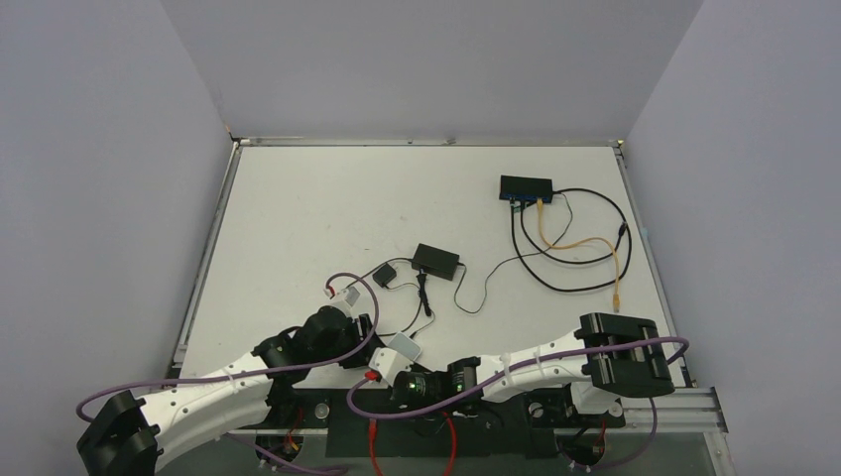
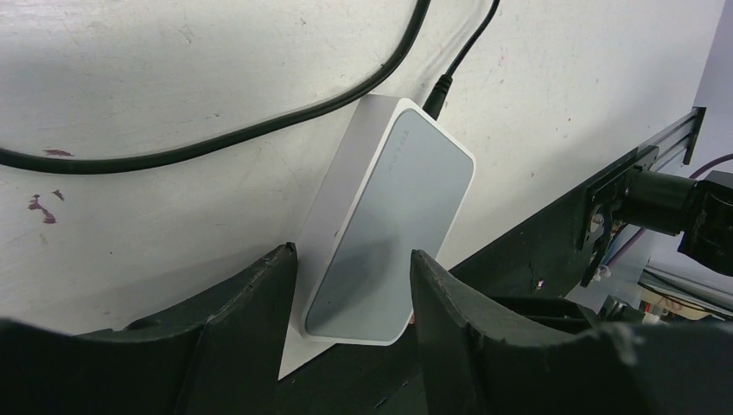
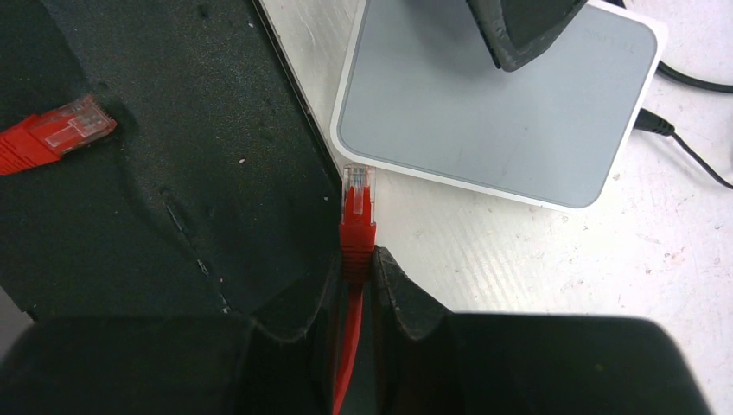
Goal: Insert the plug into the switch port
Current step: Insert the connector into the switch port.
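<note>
Right end effector (image 3: 357,259) clenched on red boot of plug (image 3: 359,186). Clear plug tip points at edge of light grey box (image 3: 493,112), just short of it, at near edge of worktop (image 1: 298,218). Left end effector (image 2: 350,259) straddles box corner; cannot tell if grasping. Switch port (image 1: 526,199) in edge of this light grey box, right at plug tip. Orange cable (image 1: 595,241) sits in one port of black box, far right of worktop. Second red plug (image 3: 73,125) lies on black mat (image 3: 173,199).
</note>
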